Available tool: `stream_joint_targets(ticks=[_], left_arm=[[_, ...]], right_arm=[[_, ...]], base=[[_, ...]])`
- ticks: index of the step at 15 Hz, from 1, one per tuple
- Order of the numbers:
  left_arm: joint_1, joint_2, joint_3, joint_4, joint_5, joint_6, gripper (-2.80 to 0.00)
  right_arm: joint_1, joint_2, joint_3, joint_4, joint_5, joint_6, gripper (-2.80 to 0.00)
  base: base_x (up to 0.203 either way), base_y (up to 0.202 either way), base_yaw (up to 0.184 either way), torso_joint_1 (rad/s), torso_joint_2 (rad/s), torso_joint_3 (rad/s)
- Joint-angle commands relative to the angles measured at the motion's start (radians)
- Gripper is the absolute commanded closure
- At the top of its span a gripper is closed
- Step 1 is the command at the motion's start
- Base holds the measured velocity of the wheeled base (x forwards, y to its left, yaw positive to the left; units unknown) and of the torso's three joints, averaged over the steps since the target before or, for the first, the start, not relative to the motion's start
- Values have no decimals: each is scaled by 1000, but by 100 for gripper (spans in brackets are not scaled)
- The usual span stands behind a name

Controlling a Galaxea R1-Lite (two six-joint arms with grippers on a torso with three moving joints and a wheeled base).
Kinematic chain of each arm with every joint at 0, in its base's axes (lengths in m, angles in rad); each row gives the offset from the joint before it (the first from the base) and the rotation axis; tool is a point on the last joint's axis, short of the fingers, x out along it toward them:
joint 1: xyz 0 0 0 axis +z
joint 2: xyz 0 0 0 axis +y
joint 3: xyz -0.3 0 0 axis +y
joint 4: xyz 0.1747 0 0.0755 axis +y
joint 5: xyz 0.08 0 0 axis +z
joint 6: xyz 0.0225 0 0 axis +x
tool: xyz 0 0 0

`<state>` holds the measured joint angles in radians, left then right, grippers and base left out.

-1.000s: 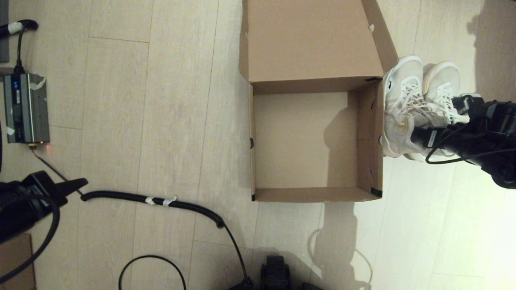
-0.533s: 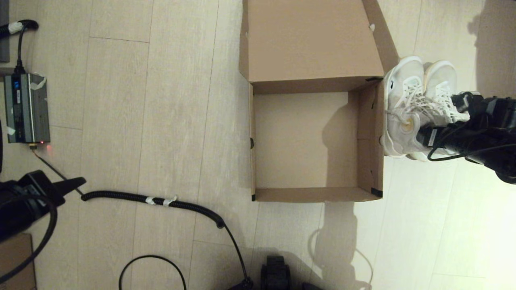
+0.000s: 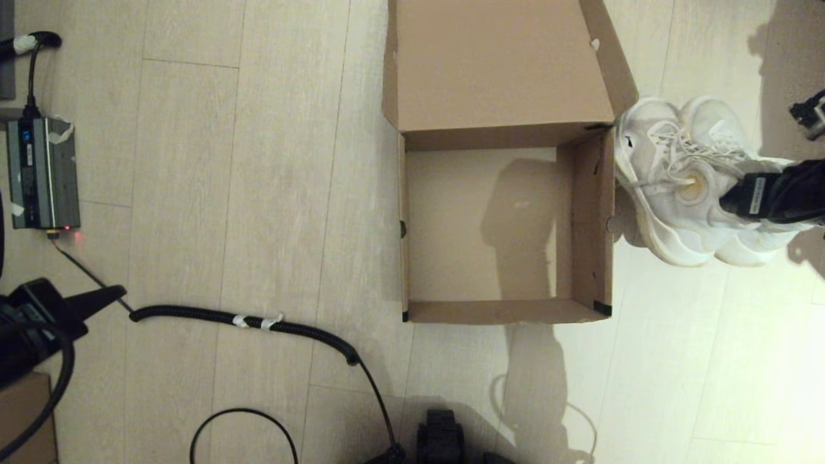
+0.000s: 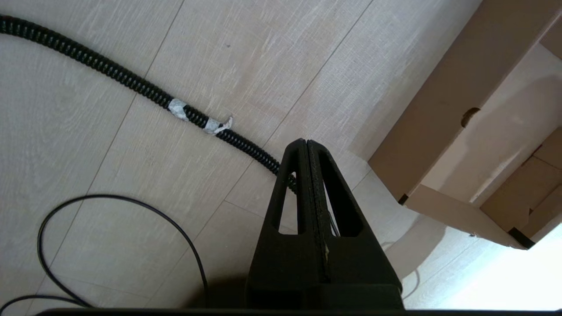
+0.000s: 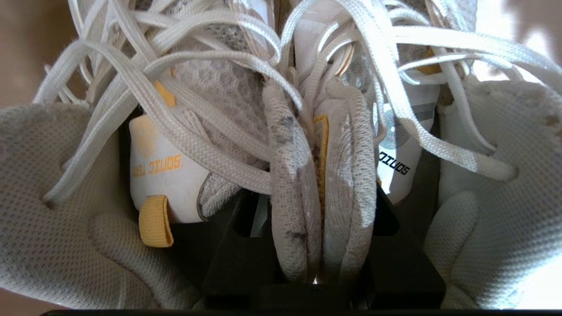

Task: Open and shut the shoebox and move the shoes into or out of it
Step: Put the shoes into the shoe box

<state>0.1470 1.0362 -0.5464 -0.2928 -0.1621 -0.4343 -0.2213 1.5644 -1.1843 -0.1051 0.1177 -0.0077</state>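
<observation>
The shoebox (image 3: 496,310) stands open on the floor with nothing inside, its lid (image 3: 499,64) folded back on the far side. To its right the pair of white shoes (image 3: 673,187) hangs lifted and tilted, toes toward the far side, clear of the box's right wall. My right gripper (image 5: 318,193) is shut on both shoes, pinching their inner collars together, one finger inside each shoe. In the head view its fingers are hidden in the shoes. My left gripper (image 3: 119,293) is shut and parked low at the left; its wrist view shows the box's near left corner (image 4: 443,114).
A black ribbed hose (image 3: 245,319) runs across the floor from the left arm toward the robot's base. A grey device (image 3: 42,174) sits at the far left. A thin black cable (image 3: 245,419) loops near the front. Another cardboard piece (image 3: 22,419) shows at the lower left corner.
My right gripper has lifted the shoes and carried them a little to the right, away from the box wall; they now tilt. The left arm has drawn back slightly.
</observation>
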Motion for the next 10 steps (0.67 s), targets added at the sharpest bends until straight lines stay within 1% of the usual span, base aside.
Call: stream_joint_targets(ticks=[1, 4, 8, 9, 10], left_arm=[[0, -24, 10, -2, 0, -3, 0], [0, -24, 17, -2, -4, -4, 0], [-1, -21, 54, -7, -4, -4, 0], [-1, -24, 59, -8, -4, -4, 0], [-1, -28, 58, -9, -4, -4, 0]], right_arm=[[-3, -135, 14, 51, 1, 0, 0], [-9, -268, 36, 188, -1, 0, 0], [-18, -375, -4, 347, 2, -7, 0], [-17, -390, -10, 377, 8, -8, 0], [-14, -395, -8, 379, 11, -5, 0]], base=[[0, 0, 0, 0, 0, 0], [0, 0, 0, 0, 0, 0], [0, 0, 0, 0, 0, 0], [0, 0, 0, 0, 0, 0], [0, 0, 0, 0, 0, 0]])
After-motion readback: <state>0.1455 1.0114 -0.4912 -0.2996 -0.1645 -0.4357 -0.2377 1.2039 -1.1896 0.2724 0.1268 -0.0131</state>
